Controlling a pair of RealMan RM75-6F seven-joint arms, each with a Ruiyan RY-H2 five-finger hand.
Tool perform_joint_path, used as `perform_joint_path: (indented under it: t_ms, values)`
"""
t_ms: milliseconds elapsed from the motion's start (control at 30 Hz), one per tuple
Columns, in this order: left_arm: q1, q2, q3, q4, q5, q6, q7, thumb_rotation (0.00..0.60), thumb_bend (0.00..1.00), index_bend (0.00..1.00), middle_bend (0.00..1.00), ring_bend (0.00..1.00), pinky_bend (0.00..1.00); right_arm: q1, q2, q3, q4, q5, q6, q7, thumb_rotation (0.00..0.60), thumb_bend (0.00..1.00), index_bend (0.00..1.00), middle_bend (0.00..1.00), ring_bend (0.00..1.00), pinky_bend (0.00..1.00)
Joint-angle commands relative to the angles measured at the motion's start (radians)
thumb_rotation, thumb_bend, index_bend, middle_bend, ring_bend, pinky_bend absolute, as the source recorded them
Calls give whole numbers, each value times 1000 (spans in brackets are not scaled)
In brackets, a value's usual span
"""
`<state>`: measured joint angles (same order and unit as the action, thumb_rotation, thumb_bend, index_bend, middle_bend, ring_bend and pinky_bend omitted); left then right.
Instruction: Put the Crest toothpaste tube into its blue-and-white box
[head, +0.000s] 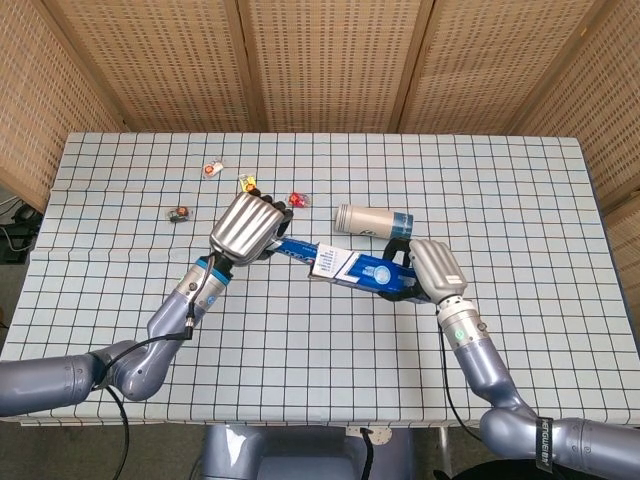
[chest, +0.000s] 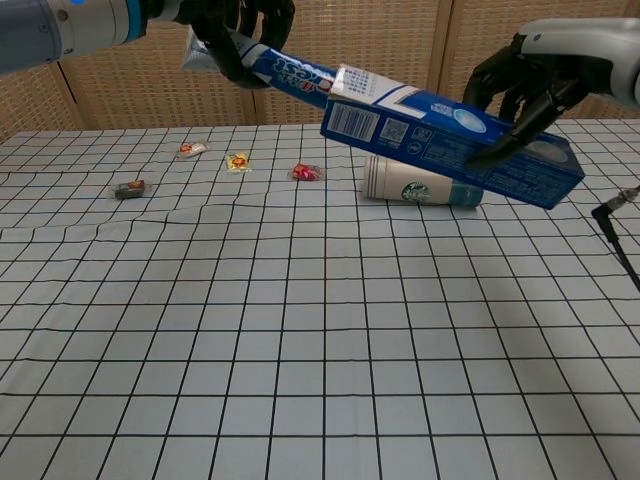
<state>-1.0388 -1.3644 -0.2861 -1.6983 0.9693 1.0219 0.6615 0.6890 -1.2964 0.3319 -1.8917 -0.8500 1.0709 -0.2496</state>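
Observation:
My left hand (head: 247, 227) (chest: 235, 30) grips the tail end of the blue Crest toothpaste tube (chest: 290, 72) (head: 296, 251), held above the table. The tube's cap end is hidden inside the open mouth of the blue-and-white box (chest: 450, 135) (head: 357, 268). My right hand (head: 432, 270) (chest: 530, 85) holds the box near its far end, tilted so the open end points up and left toward the tube. Both things hang in the air over the middle of the table.
A Starbucks tumbler (chest: 422, 181) (head: 372, 220) lies on its side just behind and below the box. Several small wrapped candies (chest: 306, 172) (chest: 130, 188) are scattered at the back left of the checked tablecloth (chest: 300, 350).

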Motion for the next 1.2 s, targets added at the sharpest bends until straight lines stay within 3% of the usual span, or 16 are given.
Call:
perform_joint_path:
  t_ms: [33, 267, 367, 500, 600, 900, 1200]
  values:
    - [-38, -11, 15, 16, 41, 13, 84, 600, 618, 840, 572, 539, 467, 2, -2, 11, 3, 4, -1, 26, 600, 211, 720, 544, 604, 617]
    - [-102, -17, 19, 40, 109, 20, 208, 600, 584, 735, 482, 485, 389, -10, 0, 44, 6, -2, -1, 125, 600, 212, 720, 545, 605, 617]
    - [-129, -11, 14, 43, 115, 13, 259, 600, 493, 621, 367, 378, 313, -24, 0, 62, 12, -10, 2, 189, 600, 212, 720, 545, 604, 617]
    - [-163, 7, 2, 24, 84, 5, 340, 600, 383, 378, 175, 190, 217, -48, -1, 85, 24, -29, 5, 290, 600, 212, 720, 545, 605, 617]
    - [-179, 10, -8, 11, 77, 23, 382, 600, 330, 247, 102, 123, 179, -69, 0, 96, 39, -48, 5, 361, 600, 212, 723, 548, 610, 616]
    - [-198, 38, -56, -5, 90, 76, 381, 600, 301, 226, 74, 96, 161, -138, -19, 109, 100, -102, -6, 601, 600, 211, 735, 562, 623, 617]
    - [-168, 77, -62, -47, 88, 120, 327, 600, 298, 226, 69, 91, 161, -172, -62, 114, 156, -151, 11, 732, 600, 212, 736, 562, 624, 617]
